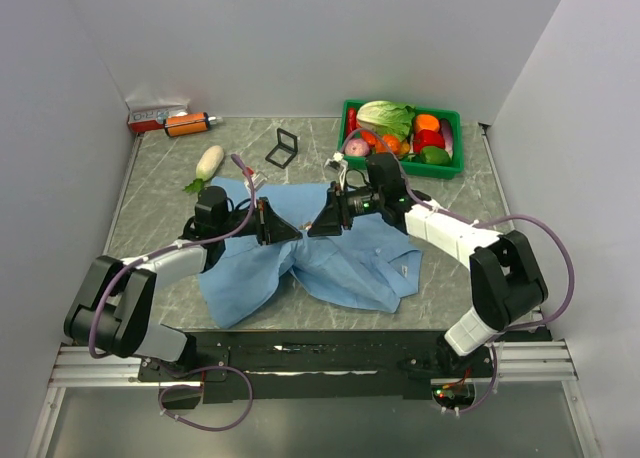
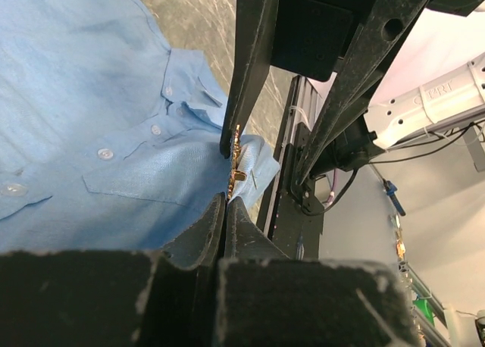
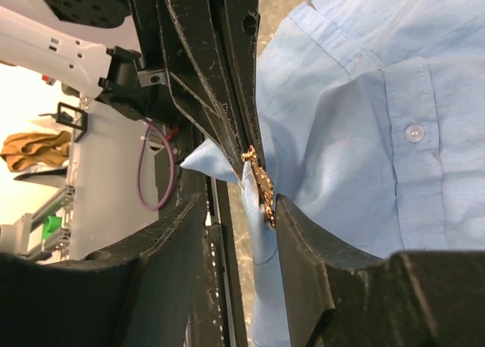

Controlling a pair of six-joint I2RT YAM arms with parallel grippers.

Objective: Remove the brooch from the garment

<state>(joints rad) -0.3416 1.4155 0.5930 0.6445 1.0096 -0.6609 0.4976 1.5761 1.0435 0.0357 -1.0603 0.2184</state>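
Hidden: brooch [image 3: 261,186] is too small to pick out from the top camera, where both sets of fingertips crowd over it; both wrist views cut the garment [image 1: 330,253] off at the frame edges
Unclear: whether the left pinch takes cloth alone or the brooch's end as well
Count: one brooch, one garment, two grippers; four white buttons [image 2: 104,154] in the left wrist view, one plain in the right wrist view
Left gripper [image 2: 226,204]: fingers pressed together on a raised fold of the garment; brooch sits just at 12 o'clock from its tips
Right gripper [image 3: 241,201]: fingers apart, straddling the fold; brooch lies against the inner face of its 3 o'clock finger, the other finger apart from it
Brooch position: on the pulled-up fold near table centre, between the two grippers' tips
Surroundings: green crate [image 1: 450,168] of vegetables at 1 o'clock on the table, white radish [image 1: 208,162] at 11 o'clock
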